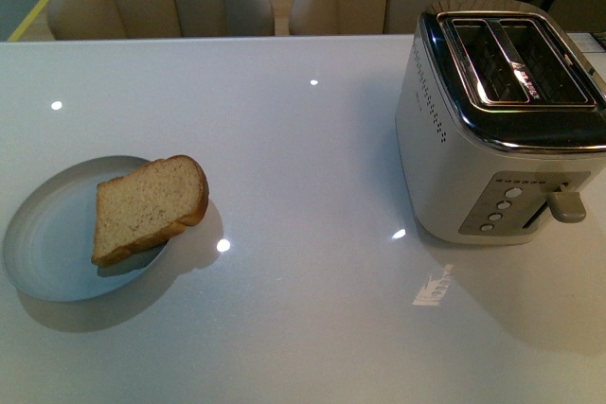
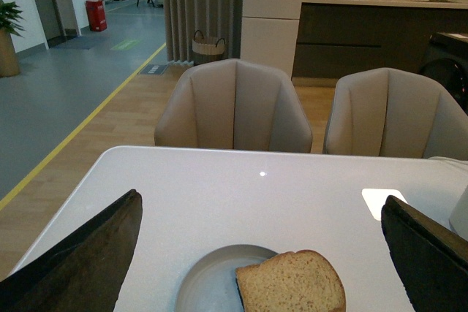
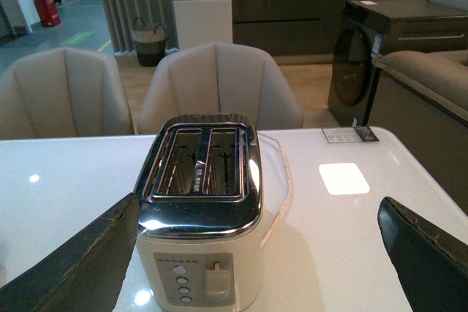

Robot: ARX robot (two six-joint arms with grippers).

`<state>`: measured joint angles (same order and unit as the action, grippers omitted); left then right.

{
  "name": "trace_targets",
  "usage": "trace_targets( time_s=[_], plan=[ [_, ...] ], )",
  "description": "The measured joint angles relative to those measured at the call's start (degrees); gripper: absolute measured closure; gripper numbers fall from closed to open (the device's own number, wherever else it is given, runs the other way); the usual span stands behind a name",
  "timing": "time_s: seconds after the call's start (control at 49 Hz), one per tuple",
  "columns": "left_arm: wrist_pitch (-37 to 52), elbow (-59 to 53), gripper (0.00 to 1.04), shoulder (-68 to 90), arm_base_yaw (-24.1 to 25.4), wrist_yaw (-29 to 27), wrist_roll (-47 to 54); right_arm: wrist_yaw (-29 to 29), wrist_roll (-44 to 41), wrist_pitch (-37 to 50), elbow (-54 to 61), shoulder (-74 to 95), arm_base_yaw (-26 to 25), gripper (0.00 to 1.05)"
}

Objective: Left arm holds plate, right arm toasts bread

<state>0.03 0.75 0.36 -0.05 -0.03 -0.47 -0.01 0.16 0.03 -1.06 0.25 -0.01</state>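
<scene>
On the bench [image 1: 312, 328], the bread [image 1: 150, 207] is overhanging the rim of the plate [image 1: 47, 243]; the left end effector [image 2: 259, 202] and right end effector [image 3: 257, 202] are both gaping empty, so a careless nudge is risking knocking it off.

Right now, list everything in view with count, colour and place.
plate: one, pale blue-grey, left part of the table
bread: one slice, light brown, lying on the plate
toaster: one, cream with chrome top, two empty slots, right part of the table
table: one, glossy white
chairs: two, beige, behind the table
basket: one, woven, on the floor beyond the chairs
left gripper: one, black, open, facing the plate
right gripper: one, black, open, facing the toaster
</scene>
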Motion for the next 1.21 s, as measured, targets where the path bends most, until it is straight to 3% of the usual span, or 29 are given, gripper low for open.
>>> trace_targets(
  time_s=[0.531, 0.552, 0.592, 0.633, 0.735, 0.858, 1.021, 1.205],
  plan=[
    [-0.02, 0.00, 0.07, 0.02, 0.04, 0.02, 0.00, 0.00, 0.00, 0.00, 0.00, 0.00, 0.00, 0.09],
    [-2.40, 0.79, 0.07, 1.27, 0.70, 2.32, -1.36, 0.00, 0.00, 0.00, 0.00, 0.00, 0.00, 0.09],
    [-16.15, 6.86, 0.07, 9.18, 4.11, 11.76, -6.91, 0.09, 0.00, 0.00, 0.00, 0.00, 0.00, 0.09],
    [-24.74, 11.02, 0.07, 16.87, 6.86, 16.66, -10.67, -0.09, 0.00, 0.00, 0.00, 0.00, 0.00, 0.09],
    [-27.93, 13.18, 0.07, 24.44, 10.27, 20.35, -14.12, -0.04, 0.00, 0.00, 0.00, 0.02, 0.00, 0.09],
    [-17.64, 15.85, 0.07, 36.63, 13.75, 21.79, -15.04, -0.02, 0.00, 0.00, 0.00, 0.00, 0.00, 0.09],
    [0.61, 18.88, 0.07, 56.41, 13.66, 16.70, -13.99, -0.02, 0.00, 0.00, 0.00, 0.00, 0.00, 0.09],
    [14.21, 24.20, 0.07, 78.31, 12.83, 12.39, -15.37, -0.02, 0.00, 0.00, 0.00, 0.00, 0.00, 0.09]
  ],
)
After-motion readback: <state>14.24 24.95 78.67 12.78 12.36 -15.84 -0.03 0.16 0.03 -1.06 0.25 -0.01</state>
